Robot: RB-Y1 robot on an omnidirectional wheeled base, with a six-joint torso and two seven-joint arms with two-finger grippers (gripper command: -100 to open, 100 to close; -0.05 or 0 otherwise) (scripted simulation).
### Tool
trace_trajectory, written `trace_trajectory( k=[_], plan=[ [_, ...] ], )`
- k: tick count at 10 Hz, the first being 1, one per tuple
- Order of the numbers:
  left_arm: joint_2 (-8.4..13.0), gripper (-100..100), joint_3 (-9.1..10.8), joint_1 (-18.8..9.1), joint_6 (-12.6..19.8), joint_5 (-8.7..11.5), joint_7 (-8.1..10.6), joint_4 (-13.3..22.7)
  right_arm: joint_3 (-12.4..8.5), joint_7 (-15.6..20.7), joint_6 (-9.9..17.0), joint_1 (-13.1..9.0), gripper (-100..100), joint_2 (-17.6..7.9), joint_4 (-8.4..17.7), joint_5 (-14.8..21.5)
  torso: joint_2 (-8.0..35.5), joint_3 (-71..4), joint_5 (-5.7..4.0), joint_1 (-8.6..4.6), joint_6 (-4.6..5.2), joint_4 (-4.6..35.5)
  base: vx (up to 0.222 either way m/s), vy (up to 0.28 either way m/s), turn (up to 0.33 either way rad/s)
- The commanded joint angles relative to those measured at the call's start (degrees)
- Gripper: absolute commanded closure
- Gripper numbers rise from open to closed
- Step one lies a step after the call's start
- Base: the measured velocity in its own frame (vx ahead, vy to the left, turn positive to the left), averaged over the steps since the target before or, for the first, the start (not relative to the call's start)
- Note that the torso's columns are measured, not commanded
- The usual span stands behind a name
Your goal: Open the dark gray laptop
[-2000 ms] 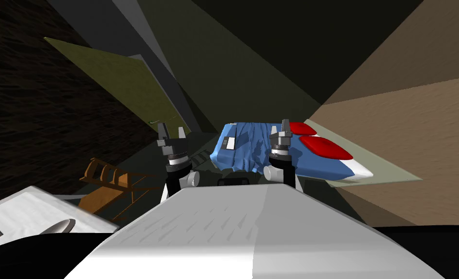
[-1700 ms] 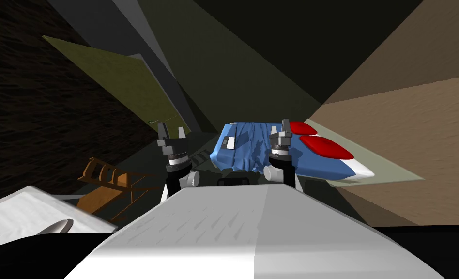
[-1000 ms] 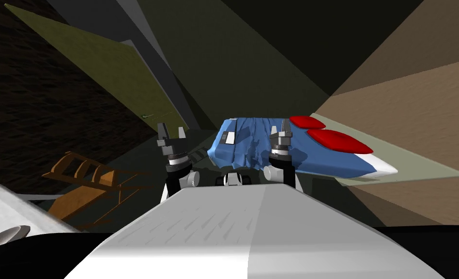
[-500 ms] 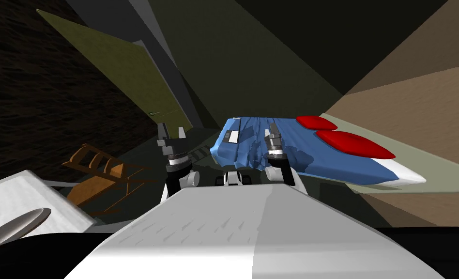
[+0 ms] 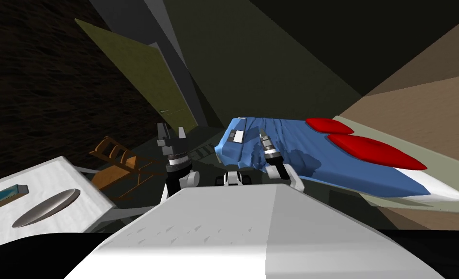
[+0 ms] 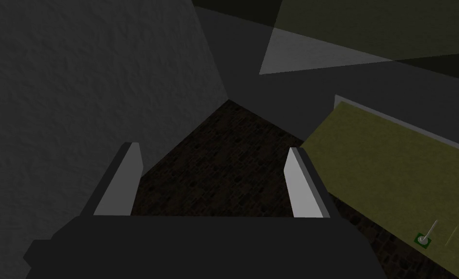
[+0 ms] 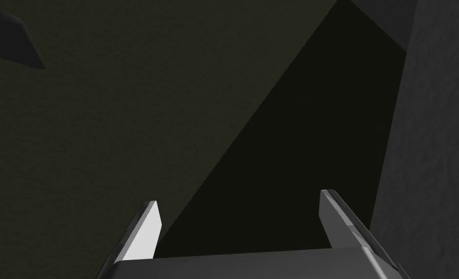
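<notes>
A small flat white and dark grey thing (image 5: 238, 136) lies on the near corner of the bed's blue cover (image 5: 320, 167); I cannot tell whether it is the laptop. My left gripper (image 5: 171, 131) is raised in front of my chest, left of the bed, open and empty (image 6: 211, 181). My right gripper (image 5: 262, 131) leans over the cover, just right of the flat thing, also open with nothing between its fingers (image 7: 240, 223).
Two red pillows (image 5: 369, 150) lie on the bed. An olive door (image 5: 146, 77) with a small handle (image 6: 424, 237) stands ahead left. A wooden chair (image 5: 119, 162) is by a white table (image 5: 54, 193) that bears a grey oval thing (image 5: 47, 214).
The whole head view has swung, so I have turned; the bed now stretches further right and the white table shows more. My right gripper has tilted from upright toward the left.
</notes>
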Motion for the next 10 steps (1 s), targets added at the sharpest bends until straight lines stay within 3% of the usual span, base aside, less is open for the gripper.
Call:
trace_trajectory(
  k=[1,2,3,5,6,7,8,9,10],
  plan=[
    [0.0,0,0.0,0.0,0.0,0.0,0.0,0.0,0.5,-0.6,2.9,-1.2,-100,-2.4,1.9,3.7,0.0,0.0,0.03,0.09,-0.01,0.0,-0.008,0.049,0.096],
    [0.0,0,0.0,0.0,0.0,0.0,0.0,0.0,0.8,-0.9,4.5,-2.2,-100,-3.9,4.0,5.8,0.0,0.0,0.03,0.07,0.04,0.0,-0.007,0.048,0.147],
    [0.0,0,0.0,0.0,0.0,0.0,0.0,0.0,0.8,-0.9,4.5,-2.2,-100,-3.9,4.0,6.3,0.0,0.0,0.02,0.06,0.0,0.0,-0.005,0.038,0.065],
    [0.0,0,0.0,0.0,0.0,0.0,0.0,0.0,1.6,-1.5,7.7,-4.4,-100,-6.7,8.3,10.5,0.0,0.0,0.01,0.06,-0.01,0.0,-0.012,0.053,0.203],
    [0.0,0,0.0,0.0,0.0,0.0,0.0,0.0,1.6,-1.5,7.9,-4.4,-100,-6.7,8.3,11.6,0.1,0.0,0.03,0.11,-0.01,0.0,-0.009,0.044,0.091],
    [0.0,0,0.0,0.0,0.0,0.0,0.0,0.0,2.0,-1.8,9.7,-5.6,-100,-8.1,10.6,13.6,0.0,0.0,0.03,0.04,0.05,0.0,-0.004,0.049,0.132],
    [0.0,0,0.0,0.0,0.0,0.0,0.0,0.0,2.0,-1.8,9.7,-5.6,-100,-8.1,10.6,14.3,0.0,0.0,0.01,0.05,0.0,0.0,-0.005,0.038,0.091],
    [0.0,0,0.0,0.0,0.0,0.0,0.0,0.0,2.4,-2.1,11.5,-6.8,-100,-9.3,12.9,16.5,0.0,0.0,0.01,0.02,0.02,0.0,-0.001,0.037,0.152],
    [0.0,0,0.0,0.0,0.0,0.0,0.0,0.0,2.4,-2.1,11.5,-6.8,-100,-9.3,12.9,17.1,0.0,0.0,0.01,0.04,-0.01,0.0,-0.001,0.028,0.094]
  ],
)
